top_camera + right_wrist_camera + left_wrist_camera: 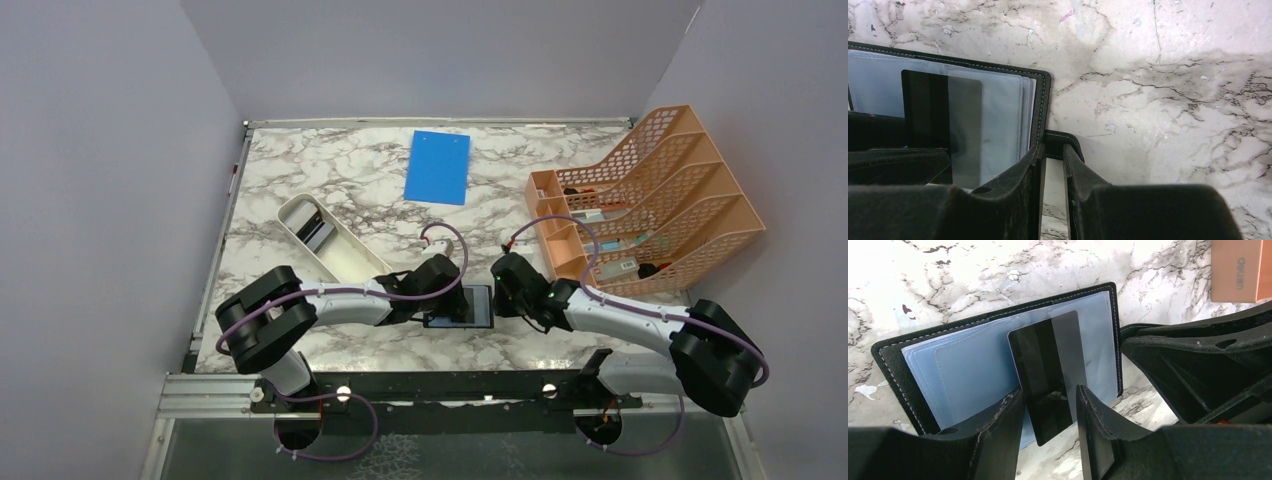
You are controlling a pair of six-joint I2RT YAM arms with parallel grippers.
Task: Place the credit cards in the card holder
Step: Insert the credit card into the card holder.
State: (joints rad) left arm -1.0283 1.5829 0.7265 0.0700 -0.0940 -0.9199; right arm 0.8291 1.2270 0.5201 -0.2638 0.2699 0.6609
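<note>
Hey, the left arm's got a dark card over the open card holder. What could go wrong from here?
1. The left gripper holds the dark card skewed across the card holder. Pushed like this, a corner may catch on a sleeve edge, or the card may slide over the top instead of in.
2. The right gripper hasn't closed on the snap tab, so the holder could pivot or slip under the push.
3. The two grippers sit very close and might bump.

one card holder (963, 365), one credit card (1045, 365), one blue board (438, 167), one white tray (350, 262), one orange rack (700, 215)
</note>
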